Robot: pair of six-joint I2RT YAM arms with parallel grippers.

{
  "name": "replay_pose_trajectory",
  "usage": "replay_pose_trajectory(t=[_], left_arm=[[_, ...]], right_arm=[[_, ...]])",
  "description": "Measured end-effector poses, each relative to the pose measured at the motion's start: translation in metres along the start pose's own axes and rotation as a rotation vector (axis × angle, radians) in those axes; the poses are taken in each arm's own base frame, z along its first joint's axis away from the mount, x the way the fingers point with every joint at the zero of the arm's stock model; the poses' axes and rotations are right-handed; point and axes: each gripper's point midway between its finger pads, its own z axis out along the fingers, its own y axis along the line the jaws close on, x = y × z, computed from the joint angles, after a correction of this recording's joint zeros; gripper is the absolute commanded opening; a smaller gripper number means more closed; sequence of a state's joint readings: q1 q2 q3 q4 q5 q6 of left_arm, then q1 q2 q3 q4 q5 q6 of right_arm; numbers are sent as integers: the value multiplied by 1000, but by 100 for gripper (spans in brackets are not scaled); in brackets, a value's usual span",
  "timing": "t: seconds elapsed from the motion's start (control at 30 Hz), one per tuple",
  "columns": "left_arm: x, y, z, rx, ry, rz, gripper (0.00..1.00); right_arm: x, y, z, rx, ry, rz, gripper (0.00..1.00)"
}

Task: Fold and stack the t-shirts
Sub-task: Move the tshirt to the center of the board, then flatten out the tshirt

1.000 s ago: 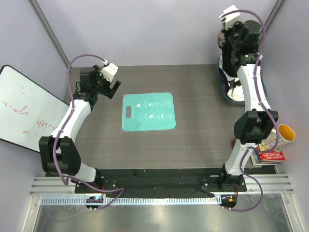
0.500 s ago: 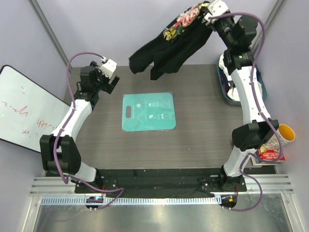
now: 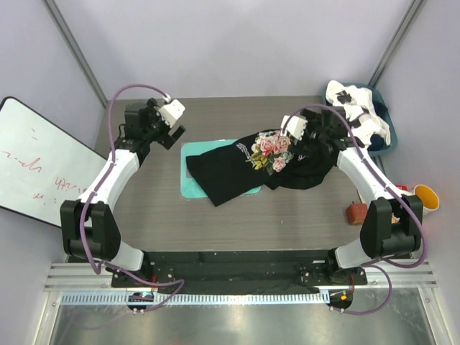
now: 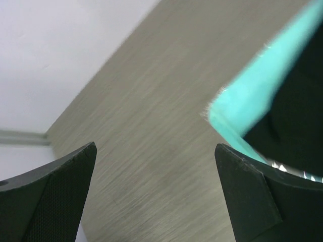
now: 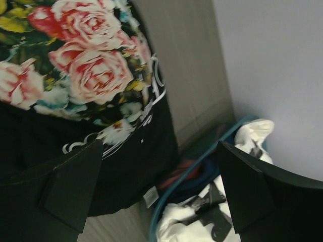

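A black t-shirt (image 3: 251, 164) with a pink-rose print lies crumpled on the table, draped over most of the teal board (image 3: 188, 172). My right gripper (image 3: 310, 135) hovers at the shirt's right end, open, with nothing between its fingers. In the right wrist view (image 5: 161, 186) the rose print (image 5: 86, 55) fills the upper left. A white t-shirt with black patches (image 3: 353, 109) is heaped in the basket (image 5: 202, 166) at the back right. My left gripper (image 3: 168, 135) hangs open above the table, left of the board. Its wrist view (image 4: 156, 201) shows the board's corner (image 4: 247, 108) and the black cloth (image 4: 298, 116).
A blue basket (image 3: 383, 115) sits at the table's back right corner. A whiteboard (image 3: 32, 162) leans off the left side. A yellow cup (image 3: 425, 198) and a small red-brown block (image 3: 356, 213) stand near the right edge.
My right arm lifted the black t-shirt out of the basket, swung it high and left, then lowered it onto the teal board and opened its jaws. The left arm barely moved.
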State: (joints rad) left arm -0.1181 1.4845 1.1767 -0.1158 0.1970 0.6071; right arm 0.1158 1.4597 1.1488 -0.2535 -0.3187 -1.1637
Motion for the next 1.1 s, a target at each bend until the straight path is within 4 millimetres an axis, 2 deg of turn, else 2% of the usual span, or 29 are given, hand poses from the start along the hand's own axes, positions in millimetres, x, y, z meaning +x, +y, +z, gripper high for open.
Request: replay_pose_trajectory(t=[0.03, 0.1, 0.3, 0.37, 0.47, 0.6, 0.73, 0.93, 1.1], left_arm=[[2, -9, 0, 46, 3, 22, 100], [9, -41, -4, 190, 31, 91, 100], [16, -136, -17, 583, 41, 274, 100], [20, -163, -24, 693, 39, 309, 100], [28, -194, -30, 834, 45, 347, 100], [41, -219, -27, 944, 73, 377, 100], [46, -235, -28, 1023, 92, 374, 100], [28, -244, -34, 1095, 24, 412, 100], [27, -261, -40, 1147, -11, 484, 100]], right_arm=[[7, 12, 3, -45, 20, 2, 100], [9, 20, 0, -92, 32, -13, 100], [-11, -6, -17, -118, 12, -109, 100], [-14, -4, -22, -170, 12, -130, 99], [-14, 14, -26, -307, 8, -148, 97], [4, 60, -22, -476, 32, -113, 95], [25, 104, -20, -606, 71, -56, 94], [42, 139, -18, -699, 99, -13, 89], [53, 150, -3, -726, 127, 39, 86]])
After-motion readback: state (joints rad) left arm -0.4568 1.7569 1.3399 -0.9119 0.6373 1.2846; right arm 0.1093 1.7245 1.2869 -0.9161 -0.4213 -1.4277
